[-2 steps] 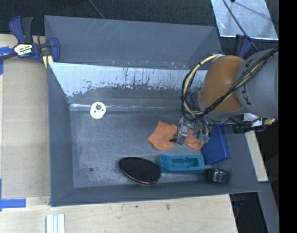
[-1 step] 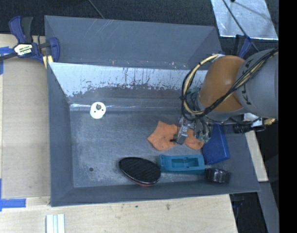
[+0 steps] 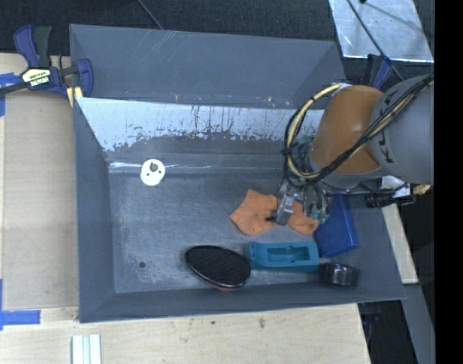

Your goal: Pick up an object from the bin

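The gripper [image 3: 292, 209] is sitting right on a crumpled orange cloth [image 3: 252, 209] that's lying right of the bin's [image 3: 178, 218] middle, just beside a teal block [image 3: 284, 255]. Honestly can't tell if it's spread or pinching.

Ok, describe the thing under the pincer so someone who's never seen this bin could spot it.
In the grey bin, look at the floor's right half, where the pincer hangs. Beneath it lies a crumpled orange cloth-like piece. It is the only orange, soft-looking thing lying there; the teal block and black oval brush just below look rigid.
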Available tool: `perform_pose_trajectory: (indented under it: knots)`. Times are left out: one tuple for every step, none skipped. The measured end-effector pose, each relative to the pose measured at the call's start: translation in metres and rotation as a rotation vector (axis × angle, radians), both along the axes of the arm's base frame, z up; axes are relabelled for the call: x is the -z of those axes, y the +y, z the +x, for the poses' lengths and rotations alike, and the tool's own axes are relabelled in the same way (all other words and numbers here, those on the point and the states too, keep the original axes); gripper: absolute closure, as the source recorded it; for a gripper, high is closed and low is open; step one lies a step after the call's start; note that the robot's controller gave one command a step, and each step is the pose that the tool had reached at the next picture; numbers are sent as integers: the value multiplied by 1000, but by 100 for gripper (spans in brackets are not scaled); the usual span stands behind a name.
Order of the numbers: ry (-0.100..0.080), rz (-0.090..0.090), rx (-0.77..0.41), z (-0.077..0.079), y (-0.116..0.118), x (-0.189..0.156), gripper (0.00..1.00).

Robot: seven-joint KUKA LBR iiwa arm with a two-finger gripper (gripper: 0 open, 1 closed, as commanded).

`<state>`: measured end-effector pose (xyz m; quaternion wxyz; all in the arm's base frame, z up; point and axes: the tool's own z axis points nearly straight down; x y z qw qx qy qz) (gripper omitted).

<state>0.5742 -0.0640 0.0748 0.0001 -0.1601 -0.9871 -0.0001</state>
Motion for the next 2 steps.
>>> perform_pose_trajectory:
  knots:
    - [-1,0,-1,0,0,-13,100]
    - [-5,0,-1,1,0,-22,100]
